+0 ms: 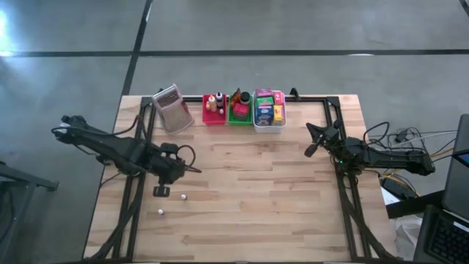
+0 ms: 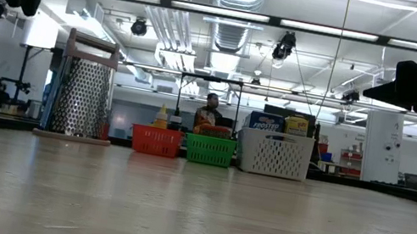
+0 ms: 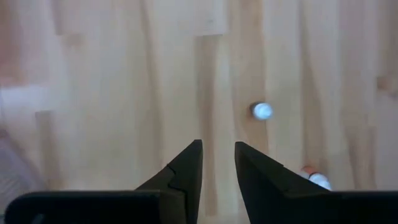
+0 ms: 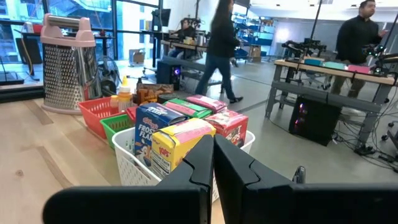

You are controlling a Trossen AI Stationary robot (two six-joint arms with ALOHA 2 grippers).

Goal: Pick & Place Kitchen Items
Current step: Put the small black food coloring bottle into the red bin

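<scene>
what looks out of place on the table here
Two tiny pale bottles lie loose on the bare wood near the left tool, far from the red basket, green basket and white basket along the back edge.

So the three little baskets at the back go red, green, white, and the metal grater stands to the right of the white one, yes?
Not quite. The baskets do run red, green, white, but the metal grater stands at the other end, left of the red one, as the high view shows.
</scene>
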